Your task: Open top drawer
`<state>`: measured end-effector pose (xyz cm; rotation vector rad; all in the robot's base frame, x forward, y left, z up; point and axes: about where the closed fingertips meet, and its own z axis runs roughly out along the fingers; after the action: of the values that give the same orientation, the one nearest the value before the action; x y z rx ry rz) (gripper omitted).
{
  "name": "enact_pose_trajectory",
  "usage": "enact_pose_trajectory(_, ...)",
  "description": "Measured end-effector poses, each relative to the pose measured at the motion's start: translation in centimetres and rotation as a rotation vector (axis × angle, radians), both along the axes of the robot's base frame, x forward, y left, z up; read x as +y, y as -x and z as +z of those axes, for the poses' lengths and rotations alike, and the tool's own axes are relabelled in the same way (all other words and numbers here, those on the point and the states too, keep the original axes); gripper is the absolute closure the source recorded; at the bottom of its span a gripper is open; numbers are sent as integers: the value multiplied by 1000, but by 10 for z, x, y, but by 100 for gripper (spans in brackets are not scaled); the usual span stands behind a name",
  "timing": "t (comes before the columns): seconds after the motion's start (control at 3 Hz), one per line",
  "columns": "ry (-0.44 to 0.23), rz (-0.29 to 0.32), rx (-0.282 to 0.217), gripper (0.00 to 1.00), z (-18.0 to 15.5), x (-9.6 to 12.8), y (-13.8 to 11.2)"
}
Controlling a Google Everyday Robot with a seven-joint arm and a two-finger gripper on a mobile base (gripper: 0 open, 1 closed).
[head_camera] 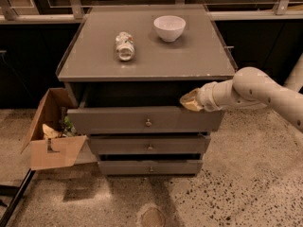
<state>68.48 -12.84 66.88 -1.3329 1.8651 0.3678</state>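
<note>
The top drawer is the widest grey front of three, with a small round metal knob at its centre. It stands pulled out from the cabinet, with a dark gap above it under the tabletop. My gripper comes in from the right on a white arm. Its tan tip sits at the drawer's upper right edge, just above the front panel. The drawer's interior is in shadow.
Two narrower grey drawers sit below. On the cabinet top lie a crushed can and a white bowl. An open cardboard box with rubbish stands on the floor at the left. A railing runs behind.
</note>
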Motion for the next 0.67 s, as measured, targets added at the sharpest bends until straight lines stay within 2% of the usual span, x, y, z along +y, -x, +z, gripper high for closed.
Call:
enact_pose_trajectory(0.33,0,0,0,100,0,0,0)
enact_pose_trajectory(0.67,-4,65,21,100,-4,10,4)
